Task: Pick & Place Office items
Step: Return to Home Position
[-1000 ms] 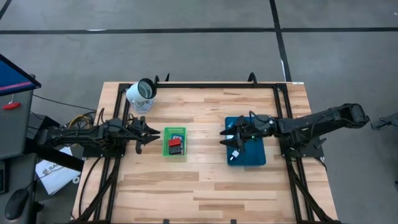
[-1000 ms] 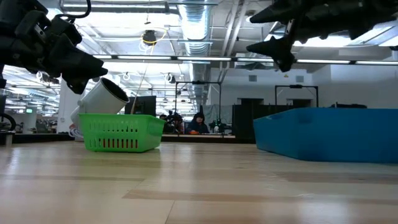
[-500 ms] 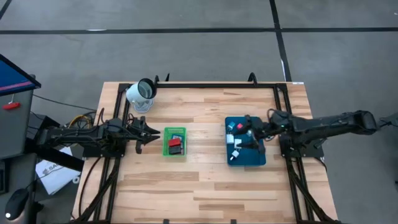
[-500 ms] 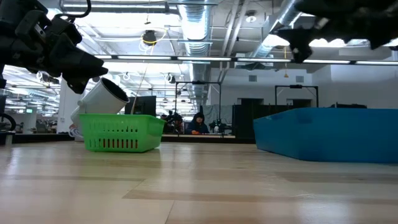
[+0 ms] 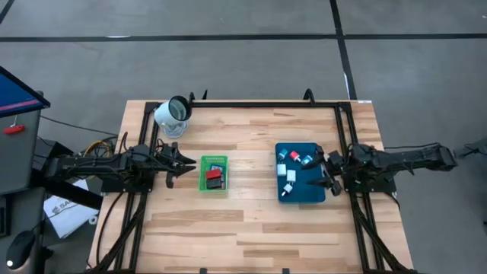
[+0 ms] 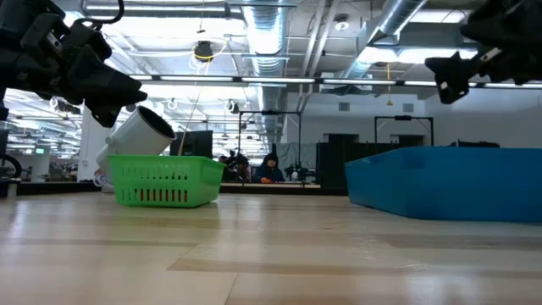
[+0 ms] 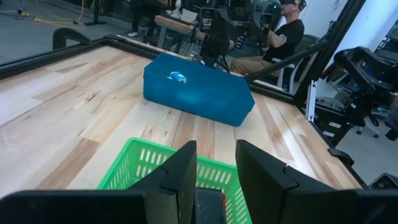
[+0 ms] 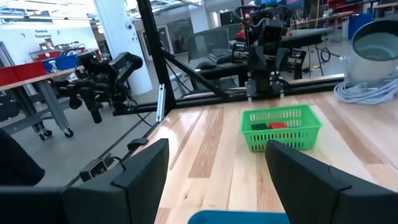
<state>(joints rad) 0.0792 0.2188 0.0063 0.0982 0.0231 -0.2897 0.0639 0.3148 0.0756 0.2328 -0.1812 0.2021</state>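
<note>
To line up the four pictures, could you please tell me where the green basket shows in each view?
High view: green basket left of the table's centre.
Low view: green basket at the left, on the table.
Left wrist view: green basket nearest the camera.
Right wrist view: green basket far across the table.
Shared landmark: the blue bin, in all four views.

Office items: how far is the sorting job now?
Done: small items lie in the blue tray and red and black ones in the green tray. In hand: nothing; the left gripper is mostly shut and the right gripper part open, both empty. Left: no loose item shows on the table; likely only parking the arms.
</note>
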